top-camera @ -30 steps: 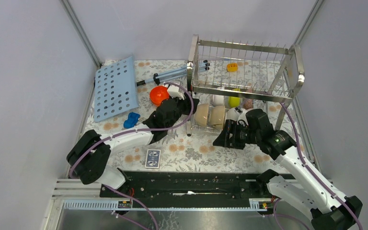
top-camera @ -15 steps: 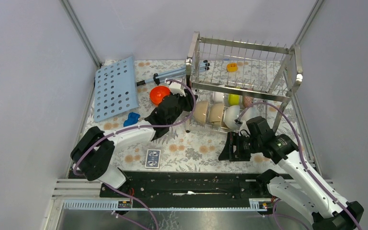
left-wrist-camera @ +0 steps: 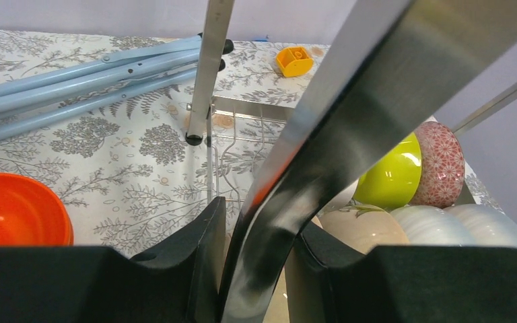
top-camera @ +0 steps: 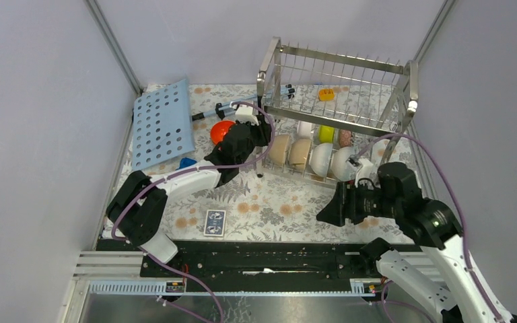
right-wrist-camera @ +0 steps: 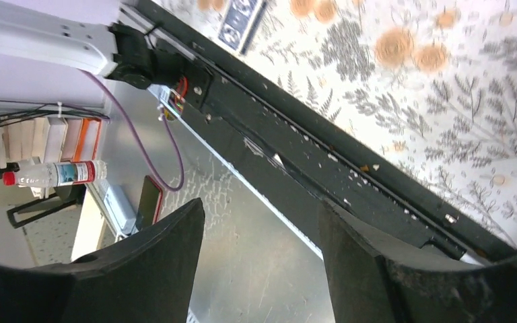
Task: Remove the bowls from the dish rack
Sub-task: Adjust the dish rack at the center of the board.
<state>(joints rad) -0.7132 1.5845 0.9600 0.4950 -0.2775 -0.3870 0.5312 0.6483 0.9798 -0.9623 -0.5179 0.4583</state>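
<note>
The dish rack (top-camera: 330, 122) stands on floral tablecloth (top-camera: 276, 202) between pale walls (top-camera: 33, 101).

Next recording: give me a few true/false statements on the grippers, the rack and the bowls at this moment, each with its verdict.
1. The left gripper is closed around a steel bar of the rack. True.
2. The right gripper holds a white bowl. False: it is open and empty, off to the near side of the rack.
3. The orange bowl sits on the table, outside the rack. True.
4. The rack's lower tier is empty. False: several bowls stand in it.
</note>
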